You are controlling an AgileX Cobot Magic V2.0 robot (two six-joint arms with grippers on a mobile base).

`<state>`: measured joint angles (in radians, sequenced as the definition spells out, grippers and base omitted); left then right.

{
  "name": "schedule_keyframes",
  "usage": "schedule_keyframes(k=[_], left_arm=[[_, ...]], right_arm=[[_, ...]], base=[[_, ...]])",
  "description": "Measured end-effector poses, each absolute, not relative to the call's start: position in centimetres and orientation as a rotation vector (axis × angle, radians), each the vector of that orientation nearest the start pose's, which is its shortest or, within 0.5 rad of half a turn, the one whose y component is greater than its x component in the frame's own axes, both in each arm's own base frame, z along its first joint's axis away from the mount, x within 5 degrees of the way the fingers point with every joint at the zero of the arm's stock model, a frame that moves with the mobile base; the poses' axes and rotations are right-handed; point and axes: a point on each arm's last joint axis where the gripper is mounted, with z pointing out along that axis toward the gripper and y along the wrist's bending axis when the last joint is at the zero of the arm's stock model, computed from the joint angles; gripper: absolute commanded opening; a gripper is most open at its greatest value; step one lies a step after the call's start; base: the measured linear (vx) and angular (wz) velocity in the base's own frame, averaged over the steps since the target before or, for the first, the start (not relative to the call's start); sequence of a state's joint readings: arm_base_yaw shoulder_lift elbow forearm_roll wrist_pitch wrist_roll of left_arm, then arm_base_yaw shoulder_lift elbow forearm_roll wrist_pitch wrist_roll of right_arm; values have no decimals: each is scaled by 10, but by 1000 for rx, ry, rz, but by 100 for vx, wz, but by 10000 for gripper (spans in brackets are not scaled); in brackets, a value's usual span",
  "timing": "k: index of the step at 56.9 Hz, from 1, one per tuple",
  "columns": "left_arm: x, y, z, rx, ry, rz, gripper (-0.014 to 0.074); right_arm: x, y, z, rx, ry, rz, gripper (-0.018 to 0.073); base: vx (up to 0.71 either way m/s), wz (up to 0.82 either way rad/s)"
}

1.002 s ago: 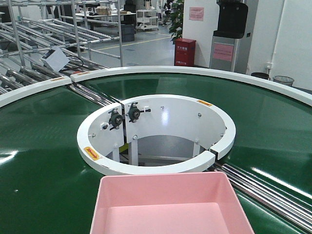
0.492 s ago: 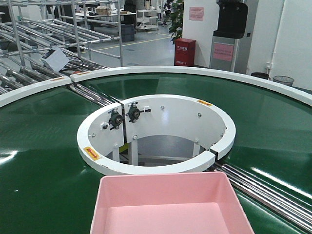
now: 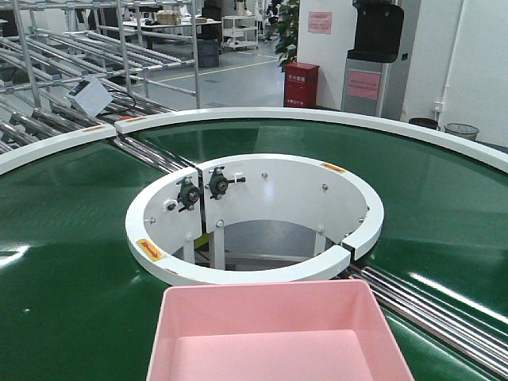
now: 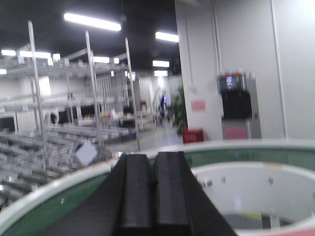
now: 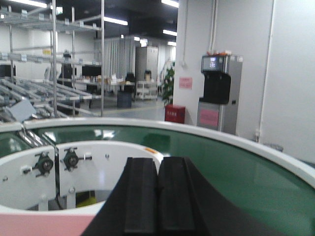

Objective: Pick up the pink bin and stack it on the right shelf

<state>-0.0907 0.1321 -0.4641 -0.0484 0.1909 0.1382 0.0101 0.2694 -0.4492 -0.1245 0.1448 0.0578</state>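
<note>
Plainly, glossy pale-pink bin [image 3: 270, 313], sloped walls, on green belt [image 3: 71, 294], left tool [image 4: 153, 191] and right tool [image 5: 158, 196] closed

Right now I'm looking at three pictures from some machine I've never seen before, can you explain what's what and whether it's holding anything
This is a two-armed robot on a mobile base. The wide picture looks forward from its body. A curved green conveyor belt bends around a white ring, and an empty pink bin lies nearest the camera. The other two pictures come from cameras on the robot's wrists. The black shapes at the bottom of each are the left gripper and the right gripper. Each has its two fingers pressed together and holds nothing. Behind the belt stand metal racks.
</note>
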Motion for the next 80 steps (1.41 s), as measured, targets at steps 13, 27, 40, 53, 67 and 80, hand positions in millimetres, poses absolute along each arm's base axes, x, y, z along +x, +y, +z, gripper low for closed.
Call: schedule_keyframes(k=[13, 27, 40, 53, 67, 80], left_arm=[[77, -8, 317, 168, 1647, -5, 17], [102, -11, 305, 181, 1778, -5, 263], [115, -12, 297, 187, 1849, -7, 496], [141, -19, 285, 122, 2113, -136, 498], [202, -34, 325, 122, 2195, -277, 498], [270, -78, 326, 293, 2286, -388, 491]], right_arm=[[109, -1, 316, -44, 1688, -56, 11], [133, -1, 299, -31, 1827, -41, 201], [141, -1, 293, -25, 1870, -35, 485], [157, 0, 288, 45, 2004, 14, 522], [219, 3, 301, 11, 2365, 21, 518], [294, 10, 294, -24, 2471, 111, 470]], base=[[0, 0], [0, 0], [0, 0], [0, 0], [0, 0], [0, 0]])
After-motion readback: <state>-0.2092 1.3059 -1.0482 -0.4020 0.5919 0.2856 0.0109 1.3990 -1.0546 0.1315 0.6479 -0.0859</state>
